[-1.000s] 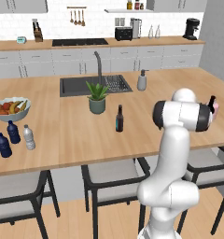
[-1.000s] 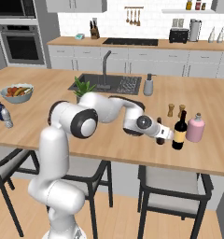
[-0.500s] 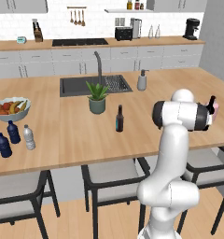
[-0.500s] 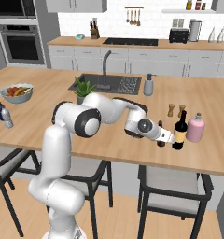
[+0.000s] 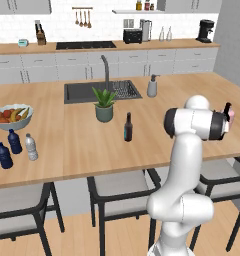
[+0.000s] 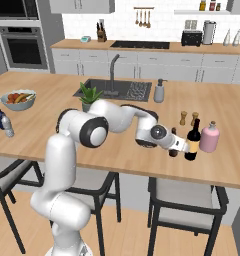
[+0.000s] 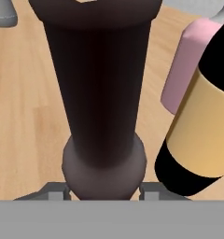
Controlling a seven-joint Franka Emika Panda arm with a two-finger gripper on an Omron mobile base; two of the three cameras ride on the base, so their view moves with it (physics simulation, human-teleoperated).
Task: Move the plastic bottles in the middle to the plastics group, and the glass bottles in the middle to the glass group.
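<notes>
My gripper is shut on a slim dark glass bottle, held upright low over the counter just left of the glass group: the yellow-labelled wine bottle and the pink bottle. The hand view has the held bottle between the fingertips, with the wine bottle and pink bottle close on its right. A second dark glass bottle stands mid-counter. The clear plastic bottle stands beside the two dark blue bottles at the left.
A fruit bowl sits behind the blue bottles. A potted plant stands before the sink, with a soap dispenser to its right. Two wooden shakers stand behind the glass group. Chairs line the counter's near edge.
The gripper with the dark bottle has edged a little right and down, closer to the wine bottle. Nothing else has moved.
</notes>
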